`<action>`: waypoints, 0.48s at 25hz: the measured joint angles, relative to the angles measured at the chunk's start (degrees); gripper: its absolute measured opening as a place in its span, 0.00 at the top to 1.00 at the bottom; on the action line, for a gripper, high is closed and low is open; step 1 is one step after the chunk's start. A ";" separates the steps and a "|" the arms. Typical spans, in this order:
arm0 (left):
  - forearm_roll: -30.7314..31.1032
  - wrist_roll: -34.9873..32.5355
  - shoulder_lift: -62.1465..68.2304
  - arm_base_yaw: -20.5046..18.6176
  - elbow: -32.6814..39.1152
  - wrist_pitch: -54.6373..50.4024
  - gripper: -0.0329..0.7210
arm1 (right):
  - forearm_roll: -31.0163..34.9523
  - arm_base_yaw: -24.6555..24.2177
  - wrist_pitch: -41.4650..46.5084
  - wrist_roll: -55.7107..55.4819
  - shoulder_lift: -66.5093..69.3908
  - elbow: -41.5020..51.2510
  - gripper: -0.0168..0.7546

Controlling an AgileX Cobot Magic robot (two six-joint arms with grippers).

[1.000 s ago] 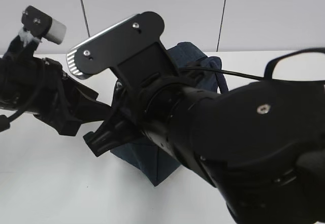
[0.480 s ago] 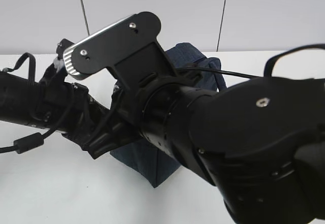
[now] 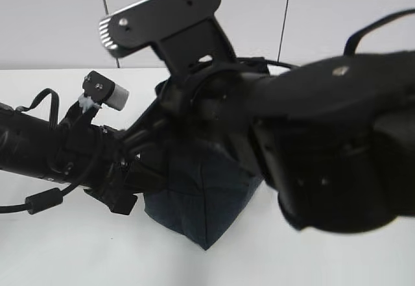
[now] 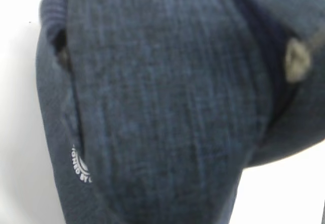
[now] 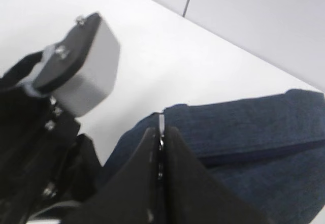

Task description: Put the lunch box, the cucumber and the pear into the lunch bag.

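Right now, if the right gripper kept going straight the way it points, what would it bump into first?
Most likely the lunch bag. In the right wrist view the right gripper has its fingers pressed together on something thin and metal at the bag's top edge, perhaps the zipper pull, so dark blue fabric lies directly ahead.

The dark navy fabric lunch bag [image 3: 204, 198] stands on the white desk [image 3: 65, 247] in front of me, one lower corner toward the exterior camera. My left wrist camera sees its woven side [image 4: 162, 107] up close, with small white print near the lower edge. The lunch box, cucumber and pear are out of sight.
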State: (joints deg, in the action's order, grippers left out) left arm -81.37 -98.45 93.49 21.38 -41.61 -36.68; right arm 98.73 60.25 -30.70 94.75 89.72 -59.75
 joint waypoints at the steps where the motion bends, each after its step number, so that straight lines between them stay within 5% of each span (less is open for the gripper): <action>1: -0.05 0.00 0.00 0.00 0.04 0.11 0.96 | 0.91 -1.81 0.68 0.59 -0.23 -0.45 0.97; 7: -0.46 0.00 0.00 0.07 1.03 0.80 0.97 | 6.15 -14.27 8.01 4.50 -0.58 -2.79 0.97; 12: -1.64 0.00 0.00 0.10 2.20 1.47 0.97 | 6.99 -29.98 20.67 3.42 0.44 -2.93 0.97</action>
State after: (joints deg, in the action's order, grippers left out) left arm -83.01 -98.45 93.49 21.48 -39.41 -35.21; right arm 105.73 30.27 -10.03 98.16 90.16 -62.68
